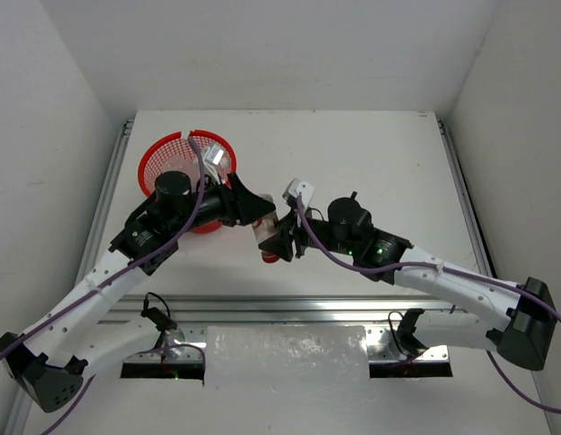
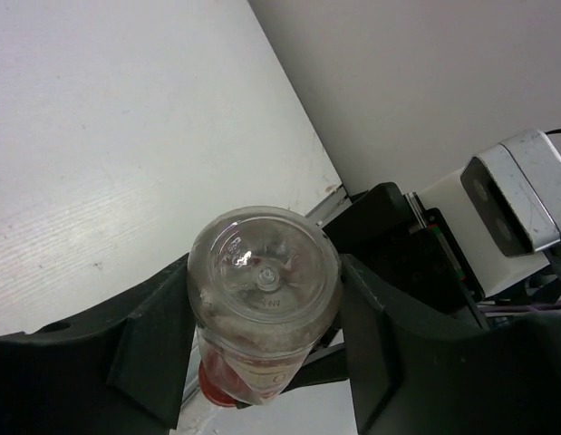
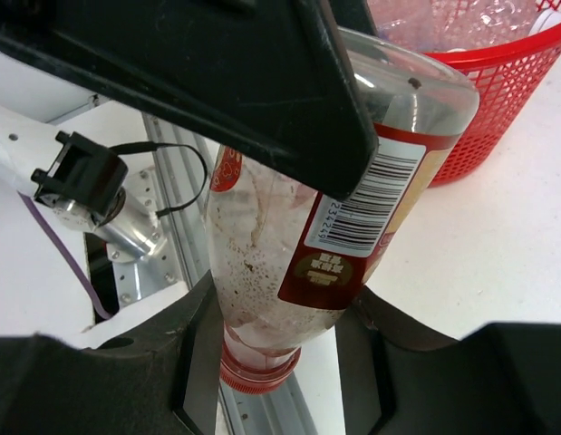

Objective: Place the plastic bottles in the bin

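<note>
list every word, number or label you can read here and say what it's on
"2334": the first digits printed beside the barcode on the red-label bottle, read with some doubt; the digits after them are too small to read.
Too small to read: the print on the brown round badge of the same label.
Blurred, unreadable: the embossed marks on the bottle's base.
No other text shows in any view.

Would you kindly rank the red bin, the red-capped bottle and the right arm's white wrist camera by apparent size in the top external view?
1. red bin, clearly largest.
2 and 3. red-capped bottle and white wrist camera: too close to rank, as the bottle is mostly hidden.
</note>
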### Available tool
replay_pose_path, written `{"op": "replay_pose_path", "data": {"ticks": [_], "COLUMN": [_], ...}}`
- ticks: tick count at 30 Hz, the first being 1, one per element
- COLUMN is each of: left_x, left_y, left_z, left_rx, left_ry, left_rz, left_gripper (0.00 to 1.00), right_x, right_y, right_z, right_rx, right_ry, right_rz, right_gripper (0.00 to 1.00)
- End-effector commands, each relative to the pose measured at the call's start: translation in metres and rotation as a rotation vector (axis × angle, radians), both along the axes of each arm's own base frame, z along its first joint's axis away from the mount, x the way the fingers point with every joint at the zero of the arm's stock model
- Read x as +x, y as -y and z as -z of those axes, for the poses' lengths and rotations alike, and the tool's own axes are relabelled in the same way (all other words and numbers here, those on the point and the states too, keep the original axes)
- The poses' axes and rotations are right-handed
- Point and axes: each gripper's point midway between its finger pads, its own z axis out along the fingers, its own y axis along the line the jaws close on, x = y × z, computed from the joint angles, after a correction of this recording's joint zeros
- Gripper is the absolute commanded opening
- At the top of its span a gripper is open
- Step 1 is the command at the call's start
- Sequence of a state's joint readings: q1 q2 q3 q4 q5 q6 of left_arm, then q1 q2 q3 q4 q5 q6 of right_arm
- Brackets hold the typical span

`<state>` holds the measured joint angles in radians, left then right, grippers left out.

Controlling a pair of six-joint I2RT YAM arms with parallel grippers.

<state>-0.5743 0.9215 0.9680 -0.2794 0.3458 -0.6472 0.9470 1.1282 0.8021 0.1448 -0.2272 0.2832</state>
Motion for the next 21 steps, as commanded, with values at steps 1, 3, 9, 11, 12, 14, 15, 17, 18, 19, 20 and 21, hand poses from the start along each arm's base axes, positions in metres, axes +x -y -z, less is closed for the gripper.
{"op": "replay_pose_path", "data": {"ticks": [1,3,9,11,12,14,15,17,18,19,20,21], "left_x": [-0.014,-0.015,0.028,0.046,0.051,0.065,0.073,0.087,0.092,0.105,0.115,0.128], "left_y": [0.01,0.008,-0.051,-0.077,-0.085,-0.096,-0.111,-0.14,-0.163,-0.174,-0.202,-0.212], "left_z": [-0.02,-0.027,-0.062,-0.08,-0.085,-0.103,-0.104,-0.116,-0.137,-0.136,-0.14,-0.144], "left_rx": [-0.057,-0.064,0.061,0.113,0.129,0.157,0.194,0.267,0.268,0.306,0.325,0.356], "left_ry": [0.027,0.044,0.09,0.1,0.104,0.125,0.12,0.13,0.153,0.149,0.152,0.161], "left_rz": [0.086,0.08,-0.334,-0.509,-0.558,-0.64,-0.717,-0.872,-0.962,-1.012,-1.09,-1.116], "left_gripper": [0.0,0.0,0.0,0.0,0.0,0.0,0.0,0.0,0.0,0.0,0.0,0.0], "right_x": [0.009,0.012,0.017,0.027,0.028,0.033,0.031,0.036,0.034,0.034,0.032,0.029], "right_y": [-0.014,-0.014,0.009,0.024,0.034,0.051,0.06,0.077,0.087,0.092,0.097,0.1], "right_z": [-0.063,-0.063,-0.039,-0.025,-0.02,-0.01,-0.009,-0.005,-0.004,-0.003,0.0,-0.002], "right_rx": [0.127,0.123,0.048,-0.002,-0.026,-0.061,-0.074,-0.102,-0.115,-0.122,-0.135,-0.125], "right_ry": [0.117,0.117,0.087,0.072,0.068,0.065,0.063,0.068,0.062,0.061,0.054,0.054], "right_rz": [0.01,0.021,0.116,0.214,0.249,0.325,0.344,0.423,0.449,0.461,0.467,0.467], "right_gripper": [0.14,0.33,0.99,0.99,0.99,0.99,0.99,0.99,0.99,0.99,0.99,0.99]}}
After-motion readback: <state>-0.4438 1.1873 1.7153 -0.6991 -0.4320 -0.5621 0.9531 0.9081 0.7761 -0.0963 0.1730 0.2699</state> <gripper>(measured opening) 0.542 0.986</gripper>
